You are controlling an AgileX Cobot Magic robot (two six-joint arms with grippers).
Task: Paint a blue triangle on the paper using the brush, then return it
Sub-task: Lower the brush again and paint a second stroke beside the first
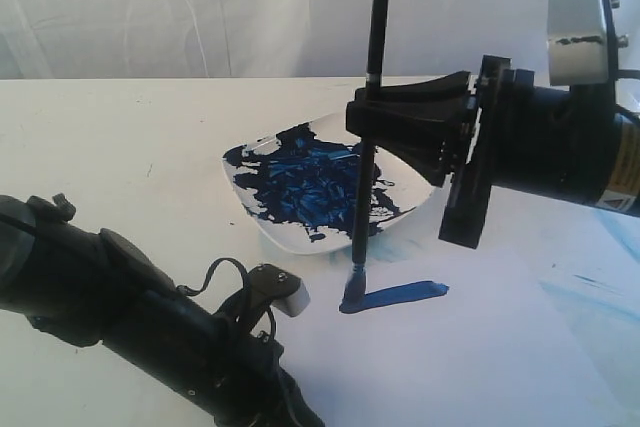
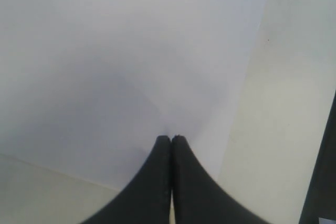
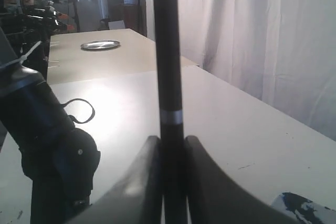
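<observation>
Backing the off-white tabletop (image 1: 120,147) and paper (image 2: 131,51), white curtains (image 1: 200,7) hang.

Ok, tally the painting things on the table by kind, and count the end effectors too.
Paintbrush: 1
White dish of blue paint: 1
Sheet of paper: 1
Dark-blue brushstroke: 1
End effectors: 2, left end effector and right end effector
Total: 6

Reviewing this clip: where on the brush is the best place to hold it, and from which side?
Grip the brush on its black handle, well above the wet bristles. Come level from the exterior view's right: it stands nearly upright, tip on the paper, so jaws close across the thin shaft, as the right gripper does.
</observation>
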